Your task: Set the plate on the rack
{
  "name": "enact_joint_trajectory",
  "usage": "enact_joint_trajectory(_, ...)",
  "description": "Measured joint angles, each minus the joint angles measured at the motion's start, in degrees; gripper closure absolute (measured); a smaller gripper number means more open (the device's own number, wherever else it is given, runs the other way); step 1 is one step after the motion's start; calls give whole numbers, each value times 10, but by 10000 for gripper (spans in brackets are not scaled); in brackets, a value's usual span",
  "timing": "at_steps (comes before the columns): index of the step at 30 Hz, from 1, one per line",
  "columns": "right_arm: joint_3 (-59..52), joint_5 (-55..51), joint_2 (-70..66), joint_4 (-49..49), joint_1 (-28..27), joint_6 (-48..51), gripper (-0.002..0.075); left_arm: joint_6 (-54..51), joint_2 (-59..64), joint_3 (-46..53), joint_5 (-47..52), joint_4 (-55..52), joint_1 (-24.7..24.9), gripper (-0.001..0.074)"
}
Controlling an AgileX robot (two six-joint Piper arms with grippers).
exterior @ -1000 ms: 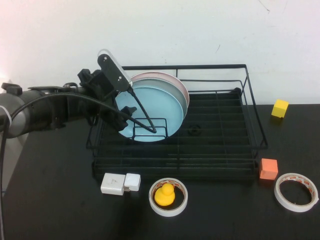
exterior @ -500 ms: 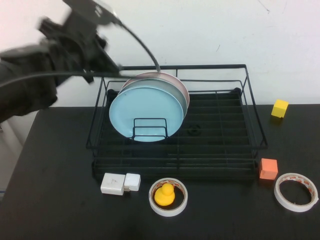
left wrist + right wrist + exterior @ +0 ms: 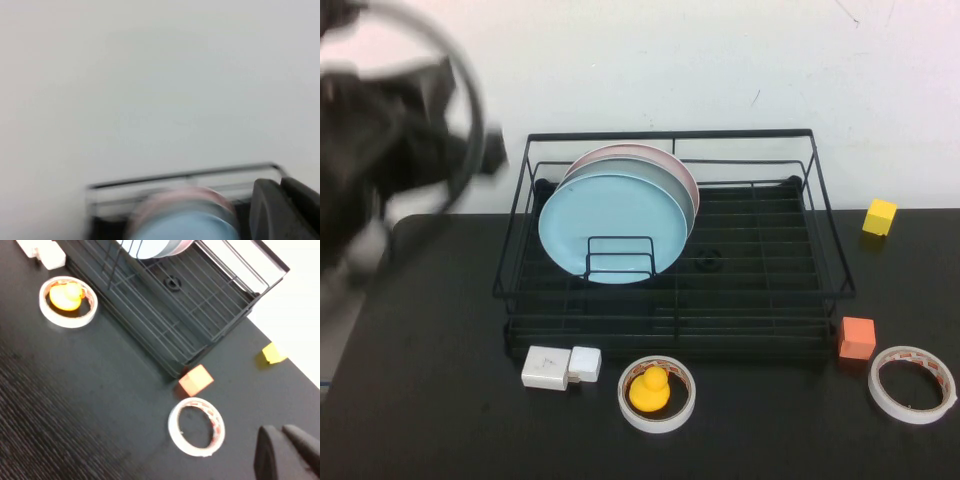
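Note:
The light blue plate (image 3: 610, 228) stands upright in the black wire rack (image 3: 825, 215), behind the small loop divider, leaning on a grey plate (image 3: 686, 195) and a pink-rimmed plate (image 3: 650, 150). My left arm (image 3: 390, 170) is a dark blur at the far left, raised and well clear of the rack. In the left wrist view my left gripper (image 3: 280, 186) is shut and empty, with the plate (image 3: 185, 227) and rack rail (image 3: 185, 175) beyond it. My right gripper (image 3: 280, 430) is shut and empty above the table, right of the rack (image 3: 200, 305).
A yellow duck (image 3: 650, 390) sits inside a tape roll in front of the rack, next to a white adapter (image 3: 560, 367). An orange cube (image 3: 857, 337), a second tape roll (image 3: 912, 384) and a yellow cube (image 3: 880, 216) lie to the right.
My left arm has drawn back from the blue plate, risen and swung away to the far left. The plate stays standing in the rack.

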State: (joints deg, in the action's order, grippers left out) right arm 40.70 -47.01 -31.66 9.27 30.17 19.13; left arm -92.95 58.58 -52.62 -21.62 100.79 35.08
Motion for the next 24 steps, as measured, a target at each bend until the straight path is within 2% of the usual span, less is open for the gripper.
enact_joint_trajectory(4, -83, 44, 45, -14, 0, -1, 724, 10, -75, 94, 86, 0, 24, 735)
enact_joint_trajectory(11, -169, 62, 58, -81, 0, -2, 724, 15, -158, 237, 184, -6, 26, 735)
enact_joint_trajectory(15, -174, 64, 59, -93, 0, -2, 724, 15, -174, 275, 216, -9, 26, 735)
enact_joint_trajectory(24, -175, 67, 59, -97, 0, -2, 724, 15, -177, 280, 239, -11, 26, 735)
